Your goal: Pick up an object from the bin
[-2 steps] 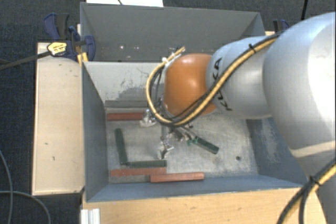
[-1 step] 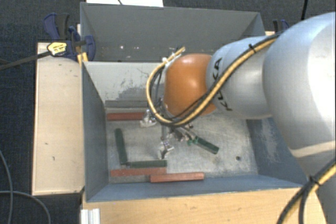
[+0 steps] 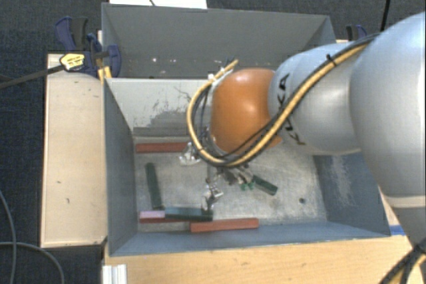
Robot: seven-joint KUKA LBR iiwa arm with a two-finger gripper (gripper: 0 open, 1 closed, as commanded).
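Green stick lying in the left of my bin, pink-tipped dark stick along the near wall, pincer low by its right end, open or closed I cannot tell, brown stick just beside, green pen further right.

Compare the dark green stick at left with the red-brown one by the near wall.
The dark green stick points away from the near wall; the red-brown stick lies along it. The red-brown stick looks longer than the dark green stick. Both are slim, straight, flat.

End effector base hidden under orange cover.
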